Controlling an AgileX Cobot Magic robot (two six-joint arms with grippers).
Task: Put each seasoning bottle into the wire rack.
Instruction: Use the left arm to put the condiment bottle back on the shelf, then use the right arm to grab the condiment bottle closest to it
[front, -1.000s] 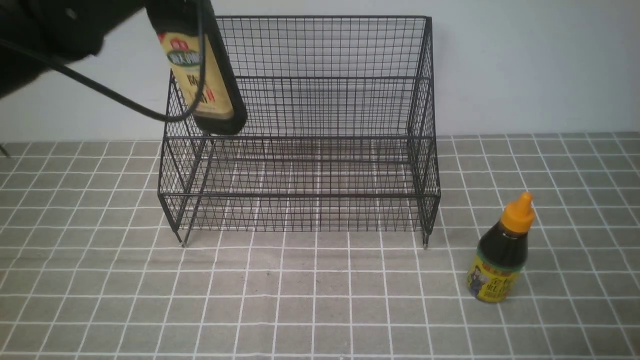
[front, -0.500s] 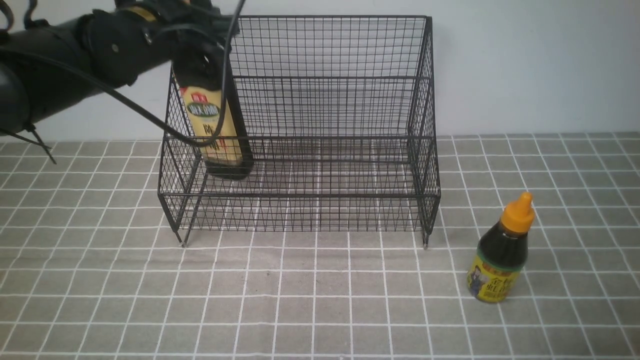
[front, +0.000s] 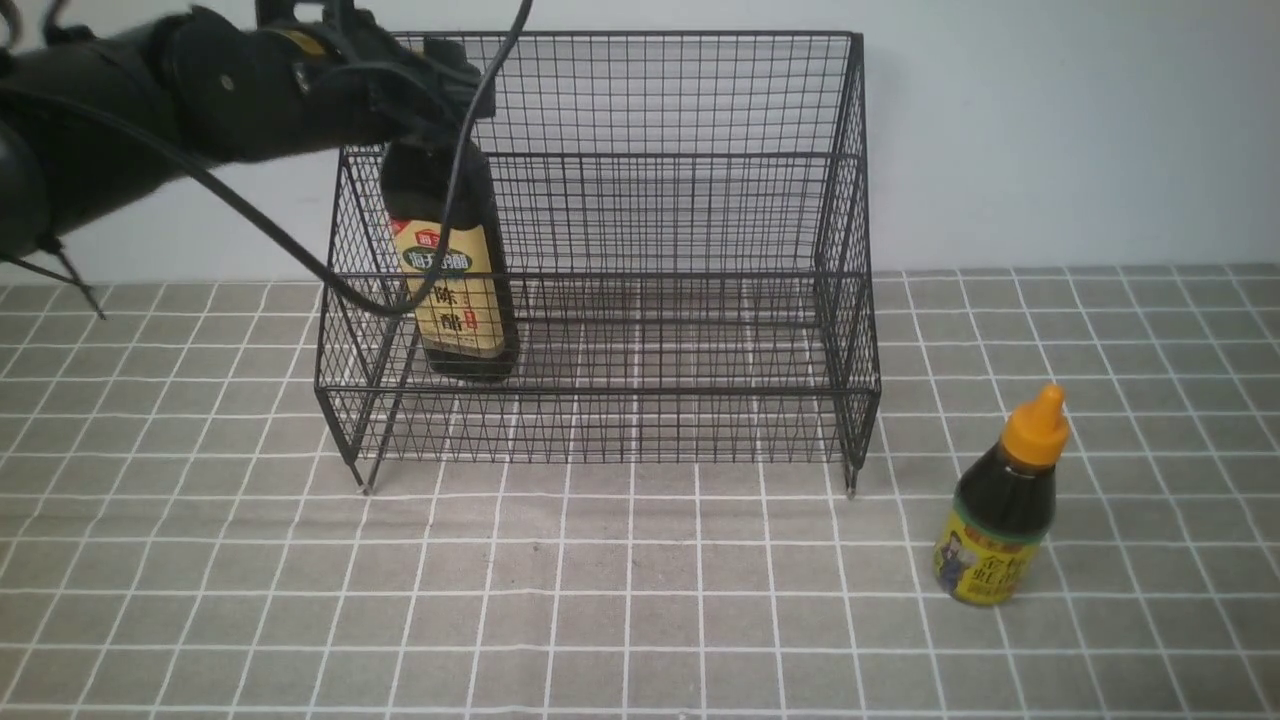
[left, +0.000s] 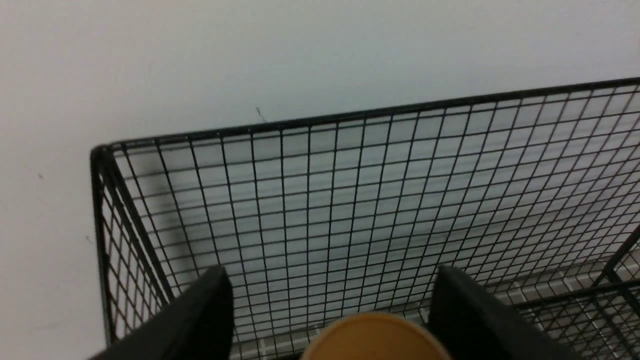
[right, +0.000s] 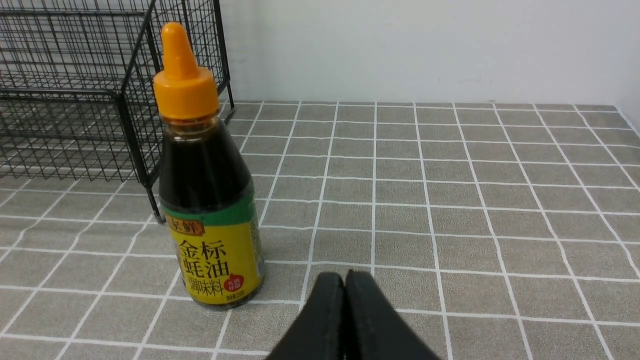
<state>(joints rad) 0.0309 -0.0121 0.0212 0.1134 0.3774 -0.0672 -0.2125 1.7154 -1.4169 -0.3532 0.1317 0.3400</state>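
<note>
My left gripper (left: 330, 277) hangs over the left end of a black wire rack (front: 650, 200), which stands on a grey tiled table (front: 640, 600) against a pale wall (front: 1050, 130). The jaws are released: in the left wrist view my two black fingers (left: 200, 320) stand wide apart, and the round gold cap (left: 375, 337) of the tall vinegar bottle (front: 455, 290) sits between them with a clear gap on the left but hardly any on the right. The bottle stands upright directly beneath the jaws, on the rack's lower front tier near its left side wall. It is dark, with a beige label carrying a green band. Its base rests on the wire floor, and its neck reaches up to the jaws. Beyond the jaws, the rack's tall mesh back rises against the wall. A black cable (front: 260, 220) loops down from my left arm in front of the rack's left side.

My right gripper (right: 345, 280) is clenched on nothing, its two fingers pressed flat together well above the table. The short oyster sauce bottle (right: 210, 200) stands upright on the table a little ahead of these jaws and off to one side, near them but not touching. It holds dark liquid, with an orange nozzle cap (right: 182, 75) and a yellow label under a green band. It is outside the rack, just beside the rack's front right leg.
</note>
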